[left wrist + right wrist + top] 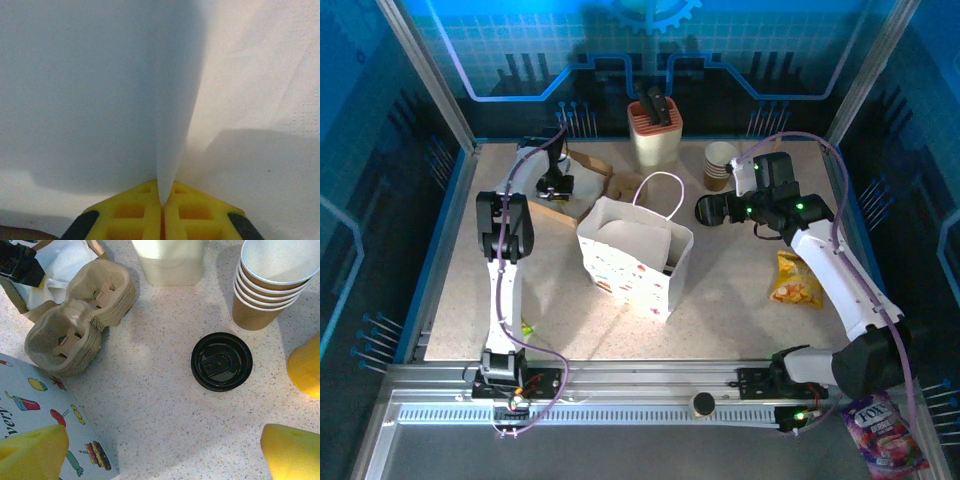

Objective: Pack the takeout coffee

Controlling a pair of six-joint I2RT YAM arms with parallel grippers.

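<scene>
One black lid (pixel 221 361), as I judge it, lies flat directly beneath the right claw (pixel 162 442), its jaws spread wide, just beside the stack of empty cups (pixel 270 285), while the farther left claw (pixel 162 201) is clamped on white paper (pixel 175 125).

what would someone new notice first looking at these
The printed white paper bag standing open mid-table grabs attention first. At the far left, the left fingers are shut on a thin white napkin. Right of the bag, the right fingers, open, hang above a black lid beside stacked tan cups.
</scene>
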